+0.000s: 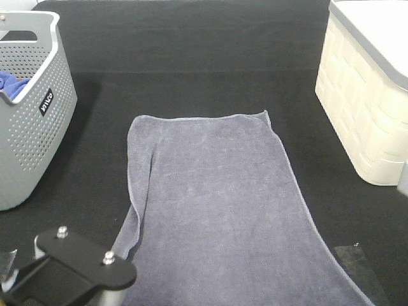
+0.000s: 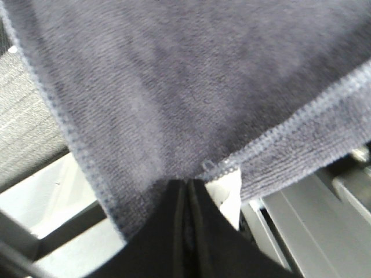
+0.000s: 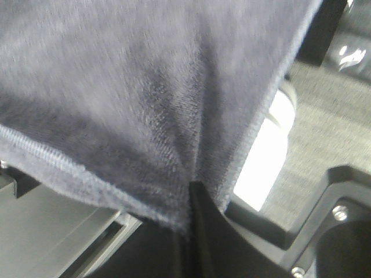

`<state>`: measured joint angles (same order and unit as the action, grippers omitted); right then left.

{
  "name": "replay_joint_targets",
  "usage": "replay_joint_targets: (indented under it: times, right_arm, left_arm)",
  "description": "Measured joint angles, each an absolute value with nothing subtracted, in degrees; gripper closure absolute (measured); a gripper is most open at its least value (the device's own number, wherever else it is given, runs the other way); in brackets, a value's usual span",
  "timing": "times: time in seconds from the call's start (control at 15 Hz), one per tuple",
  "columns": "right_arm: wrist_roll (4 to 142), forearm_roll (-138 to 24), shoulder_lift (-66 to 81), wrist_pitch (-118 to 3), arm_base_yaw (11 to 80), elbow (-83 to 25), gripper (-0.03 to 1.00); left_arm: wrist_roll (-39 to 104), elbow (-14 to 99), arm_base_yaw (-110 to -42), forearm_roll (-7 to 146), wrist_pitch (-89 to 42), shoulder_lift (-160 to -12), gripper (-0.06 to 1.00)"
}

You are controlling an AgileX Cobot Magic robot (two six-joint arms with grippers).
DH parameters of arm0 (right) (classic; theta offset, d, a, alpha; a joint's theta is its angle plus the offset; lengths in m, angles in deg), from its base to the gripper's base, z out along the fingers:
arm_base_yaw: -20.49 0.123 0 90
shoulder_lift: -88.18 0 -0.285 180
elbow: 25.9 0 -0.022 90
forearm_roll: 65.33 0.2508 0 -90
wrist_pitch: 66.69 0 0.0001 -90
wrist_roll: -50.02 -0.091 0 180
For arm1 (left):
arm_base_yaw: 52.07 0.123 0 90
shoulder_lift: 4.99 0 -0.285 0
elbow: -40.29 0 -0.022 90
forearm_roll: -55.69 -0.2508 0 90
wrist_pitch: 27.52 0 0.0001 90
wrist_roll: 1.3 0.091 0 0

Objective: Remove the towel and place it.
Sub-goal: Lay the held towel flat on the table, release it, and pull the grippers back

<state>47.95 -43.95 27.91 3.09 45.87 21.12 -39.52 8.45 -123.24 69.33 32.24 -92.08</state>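
Towel [image 1: 217, 204] is slate-grey terry, spread flat on the black table [image 1: 191, 64]. Its far hem lies straight across mid-table and its near end runs out of the bottom of the high view. Its left side is rolled into a narrow fold running down the length; the right side is a clean stitched edge slanting outward toward the near end.

Left gripper [image 2: 186, 184] has its fingers pressed together, pinching the towel just by a stitched hem, and the cloth fans away from the tips. Right gripper [image 3: 194, 186] is likewise clamped on the towel, with folds radiating from the pinch and a hem just beside it.

Containers:
- Grey basket [image 1: 32, 127], perforated, stands at the far left and holds a blue cloth [image 1: 13, 83]. Only a corner of the cloth shows over the rim.
- Cream bin [image 1: 363, 108] sits at the far right, block-patterned, with a pale grey top. Contents cannot be seen.

Open room: there is bare black surface between the towel's left fold and the basket. A narrower strip lies between the right edge and the bin, narrowing toward the near side. A broad clear band runs beyond the far hem. A black arm bracket [image 1: 80, 264] sits at the near left, just beside the towel's folded edge.
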Motion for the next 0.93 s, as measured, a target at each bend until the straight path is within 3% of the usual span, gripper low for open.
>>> replay_joint_targets:
  times: [0.47,0.53,0.67,0.73,0.87,0.93]
  right_arm:
    - [47.84,-43.55,27.91,2.98,45.87,23.36,0.97]
    - [47.84,-43.55,27.91,2.98,45.87,23.36,0.97]
    - [47.78,-43.15,27.91,2.98,45.87,23.36,0.79]
    - [47.67,-42.98,27.91,3.04,45.87,23.13,0.63]
    - [47.32,-42.92,27.91,3.04,45.87,22.10,0.37]
    - [47.27,-42.92,27.91,3.04,45.87,21.98,0.31]
  left_arm:
    - [-39.92,5.41,-123.24,70.13,27.43,-92.08,0.94]
    - [-40.04,5.41,-123.24,70.07,27.60,-92.08,0.89]
    - [-40.49,5.24,-123.24,69.04,29.03,-92.08,0.62]
    - [-40.55,5.24,-123.24,69.10,29.09,-92.08,0.50]
    - [-40.55,5.24,-123.24,68.87,29.09,-92.08,0.36]
    - [-40.55,5.24,-123.24,68.75,29.03,-92.08,0.34]
